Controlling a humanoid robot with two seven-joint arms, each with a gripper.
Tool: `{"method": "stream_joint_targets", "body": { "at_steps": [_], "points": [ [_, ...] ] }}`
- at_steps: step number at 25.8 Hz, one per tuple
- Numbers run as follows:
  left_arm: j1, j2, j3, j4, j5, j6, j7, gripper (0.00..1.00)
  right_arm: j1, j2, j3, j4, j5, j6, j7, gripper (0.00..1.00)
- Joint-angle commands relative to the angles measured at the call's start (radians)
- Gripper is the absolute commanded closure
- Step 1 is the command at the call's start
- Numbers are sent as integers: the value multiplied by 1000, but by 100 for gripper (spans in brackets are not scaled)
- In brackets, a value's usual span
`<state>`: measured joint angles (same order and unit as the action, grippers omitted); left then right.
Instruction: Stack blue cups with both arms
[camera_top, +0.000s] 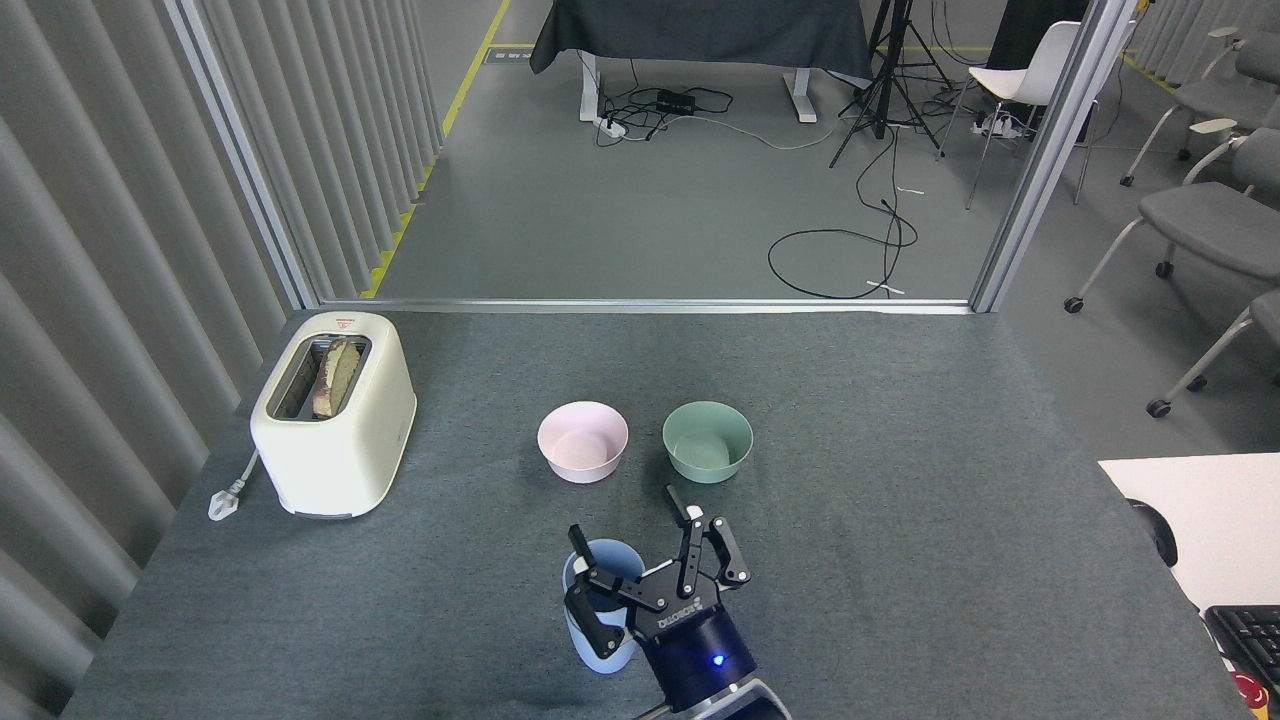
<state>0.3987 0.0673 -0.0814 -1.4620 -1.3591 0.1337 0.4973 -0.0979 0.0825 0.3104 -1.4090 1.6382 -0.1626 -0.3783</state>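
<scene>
the blue cups (603, 612) stand upright on the grey felt-covered desk (900, 520), toward the near edge from the pink bowl (583, 441). they read as one nested stack: a blue rim shows at the top and a paler blue wall below, and the seam between the two is partly hidden by the gripper, so how deep one sits in the other cannot be told.

one black gripper (626, 530) comes up from the bottom edge, just right of the cups, with white lettering on its body and a small blue light lower down. which arm it belongs to is not certain from this view; it enters right of centre, so it is taken as the right one. its jaws are spread wide apart and hold nothing: one finger (582, 552) crosses in front of the cups' rim, the other finger (680, 503) rises clear on the far side, toward the green bowl (707, 441).

the green bowl sits just right of the pink bowl, the two apart. a cream toaster (333, 412) with bread in its slot stands well left of the pink bowl.
</scene>
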Motion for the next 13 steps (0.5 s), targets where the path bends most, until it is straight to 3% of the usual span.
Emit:
{"method": "stream_joint_targets", "body": {
  "at_steps": [1, 5, 9, 13],
  "points": [
    [0, 0, 0, -1, 0, 0, 0, 0, -3, -17, -103, -97, -58, -1, 18, 0],
    [0, 0, 0, -1, 0, 0, 0, 0, 41, -122, -234, -126, -121, -11, 78, 0],
    [0, 0, 0, -1, 0, -3, 0, 0, 225, -230, -295, -126, -167, -75, 70, 0],
    [-1, -1, -3, -1, -2, -12, 0, 0, 383, -234, -375, -122, -169, -101, -14, 0]
  ]
}}
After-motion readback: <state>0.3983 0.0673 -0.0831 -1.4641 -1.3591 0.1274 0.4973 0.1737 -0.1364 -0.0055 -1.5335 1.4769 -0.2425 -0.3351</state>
